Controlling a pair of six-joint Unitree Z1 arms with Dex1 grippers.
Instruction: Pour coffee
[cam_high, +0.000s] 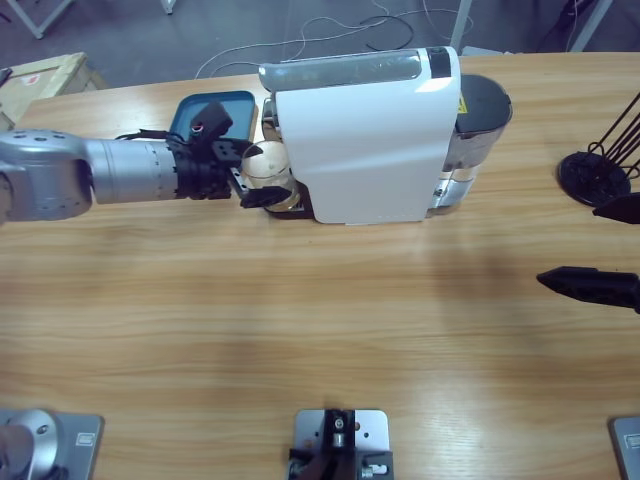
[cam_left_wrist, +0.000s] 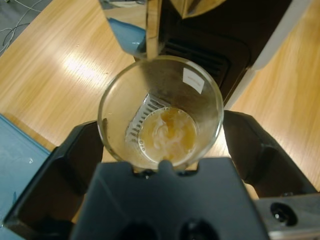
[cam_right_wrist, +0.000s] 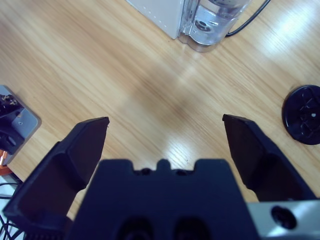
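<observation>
Left hand (cam_left_wrist: 161, 145) grips a glass (cam_left_wrist: 160, 112) holding a little coffee (cam_left_wrist: 167, 131) at the machine (cam_high: 365, 140); right hand (cam_right_wrist: 165, 145) hangs open above the desk (cam_right_wrist: 100, 75).

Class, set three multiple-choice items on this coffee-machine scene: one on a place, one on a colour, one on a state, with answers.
1. Where is the glass tumbler?
A. under the coffee machine's spout
B. on the blue tray
C. by the black stand

2. What colour is the coffee?
A. black
B. light brown
C. white

3. How is the right hand?
A. shut on a cup
B. open, holding nothing
C. shut on a capsule

Answers: 1 A, the left hand flanks it beneath the spout; 2 B, a thin amber layer; 3 B, bare table between its jaws.
</observation>
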